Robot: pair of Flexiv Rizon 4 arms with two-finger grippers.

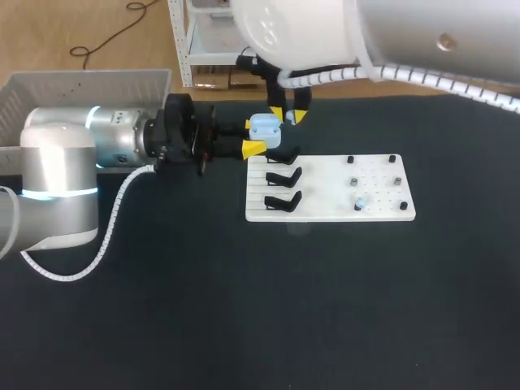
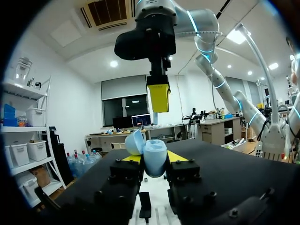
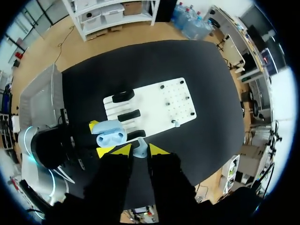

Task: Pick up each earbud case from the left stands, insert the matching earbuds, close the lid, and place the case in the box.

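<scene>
Right pincer clamped on earbud, left pincer gripping case — lid open.

**Desk:** What stands left of the white board?

**Photographer:** The left arm: a stout white cylinder banded by a glowing cyan ring, then a brushed silver wrist. A white coiled cable runs alongside.

**Desk:** And nearer the board?

**Photographer:** The left gripper is matt black and blocky, dotted with small screws, with bright yellow fingertips.

**Desk:** Beyond the board?

**Photographer:** The right arm: a glossy white shell, then a grey-silver tube carrying what may be a brass-coloured bolt. A second ribbed white cable trails under it. The right gripper is also black with yellow tips.
</scene>
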